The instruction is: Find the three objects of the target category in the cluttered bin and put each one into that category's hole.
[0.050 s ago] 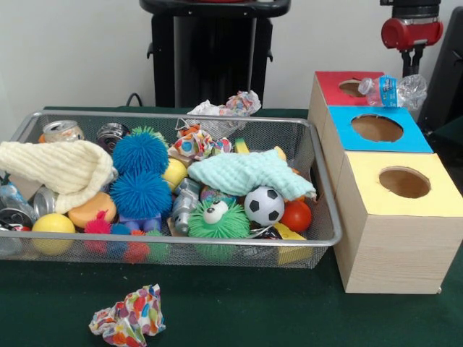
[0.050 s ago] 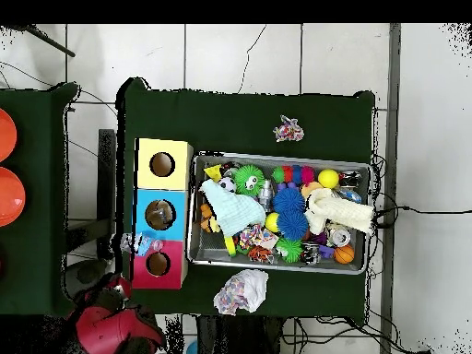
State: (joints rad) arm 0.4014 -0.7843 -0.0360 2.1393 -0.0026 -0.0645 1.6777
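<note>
the gripper [image 1: 411, 59] hangs clenched on a crushed bottle [image 1: 394, 90] beside the red box [image 1: 329, 85], apparently to drop it in.

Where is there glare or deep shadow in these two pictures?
Front view: light glints off the plastic bottle and the tin can, while the hole in the yellow box is only lightly shaded inside. Overhead view: the floor tiles look bright and the green table looks dark.
</note>
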